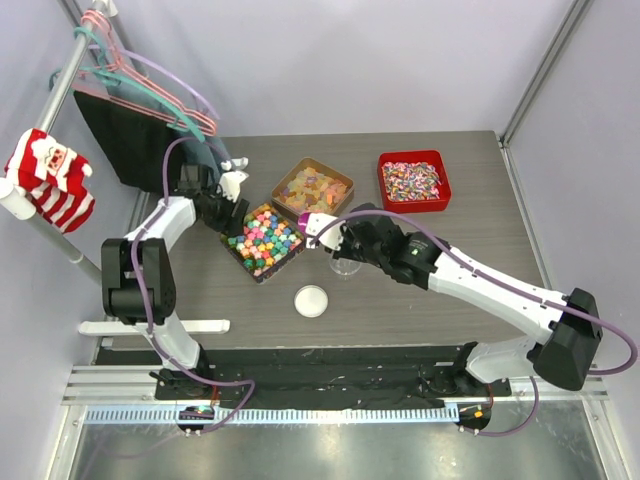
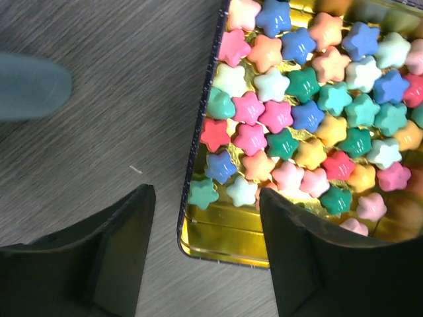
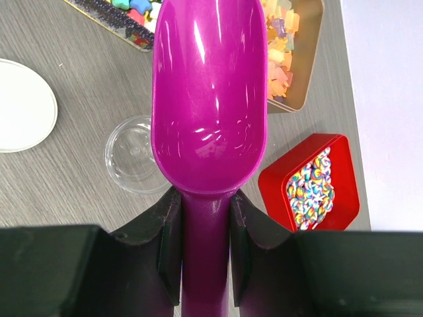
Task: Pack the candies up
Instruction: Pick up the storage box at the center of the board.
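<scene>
The candies (image 1: 262, 238) are small star-shaped sweets in pink, blue, green, orange and white, filling a dark tray (image 1: 262, 272) with a gold lining left of centre. In the left wrist view the candies (image 2: 310, 105) fill the upper right, and the tray's gold corner (image 2: 225, 238) lies between the jaws. My left gripper (image 1: 228, 212) (image 2: 205, 195) is open and straddles that tray corner. My right gripper (image 1: 338, 238) (image 3: 206, 211) is shut on the handle of an empty magenta scoop (image 3: 208, 99), whose tip (image 1: 304, 218) is over the tray's right edge.
A clear cup (image 3: 129, 155) (image 1: 346, 266) stands under the scoop, with a white lid (image 1: 311, 300) (image 3: 20, 105) nearer me. Behind are a tin of pale gummies (image 1: 312, 188) and a red tray of speckled sweets (image 1: 413, 180) (image 3: 310, 185). Hangers and clothes (image 1: 130, 110) hang at the far left.
</scene>
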Motion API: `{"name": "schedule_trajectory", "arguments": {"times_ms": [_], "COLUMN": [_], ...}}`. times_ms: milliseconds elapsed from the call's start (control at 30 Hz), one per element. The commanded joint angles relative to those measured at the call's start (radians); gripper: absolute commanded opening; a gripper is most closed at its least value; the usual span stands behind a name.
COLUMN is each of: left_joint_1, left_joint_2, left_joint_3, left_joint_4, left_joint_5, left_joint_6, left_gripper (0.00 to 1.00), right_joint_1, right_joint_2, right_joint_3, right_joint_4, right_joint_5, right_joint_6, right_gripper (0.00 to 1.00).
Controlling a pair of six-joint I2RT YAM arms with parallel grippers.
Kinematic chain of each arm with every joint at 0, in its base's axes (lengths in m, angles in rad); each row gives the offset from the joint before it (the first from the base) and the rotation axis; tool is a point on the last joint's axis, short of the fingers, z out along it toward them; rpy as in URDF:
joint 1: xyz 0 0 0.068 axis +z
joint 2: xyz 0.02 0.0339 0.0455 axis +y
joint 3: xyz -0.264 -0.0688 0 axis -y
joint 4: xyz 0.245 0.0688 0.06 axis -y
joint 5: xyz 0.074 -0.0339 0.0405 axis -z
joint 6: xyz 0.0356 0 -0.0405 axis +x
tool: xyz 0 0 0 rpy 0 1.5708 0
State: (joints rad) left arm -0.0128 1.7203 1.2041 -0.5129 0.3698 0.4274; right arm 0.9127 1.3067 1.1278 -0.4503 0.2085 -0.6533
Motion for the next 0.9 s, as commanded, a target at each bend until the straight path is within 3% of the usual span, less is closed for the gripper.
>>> {"name": "schedule_trajectory", "arguments": {"times_ms": [0,100,367,567,867], "left_joint_1": [0.007,0.007,0.007,0.007,0.007], "left_joint_2": [0.031,0.062,0.058,0.036,-0.077], "left_joint_3": [0.026,0.044,-0.003,-0.032,-0.146], "left_joint_4": [0.077,0.073,0.106,0.103,0.088], "left_joint_5": [0.014,0.006,-0.023,-0.035,-0.069], "left_joint_6": [0.008,0.014,0.040,0.030,-0.030], "left_gripper": [0.58,0.57,0.42,0.23,0.14], "right_joint_1": [0.011,0.012,0.020,0.034,0.051], "right_joint_2": [0.022,0.039,0.083,0.103,0.095], "right_joint_3": [0.050,0.058,0.095,0.105,0.106], "right_joint_4": [0.025,0.025,0.025,0.021,0.016], "right_joint_5": [0.011,0.012,0.011,0.023,0.031], "right_joint_6": [0.001,-0.005,-0.012,-0.005,-0.003], "right_gripper": [0.01,0.01,0.01,0.01,0.01]}}
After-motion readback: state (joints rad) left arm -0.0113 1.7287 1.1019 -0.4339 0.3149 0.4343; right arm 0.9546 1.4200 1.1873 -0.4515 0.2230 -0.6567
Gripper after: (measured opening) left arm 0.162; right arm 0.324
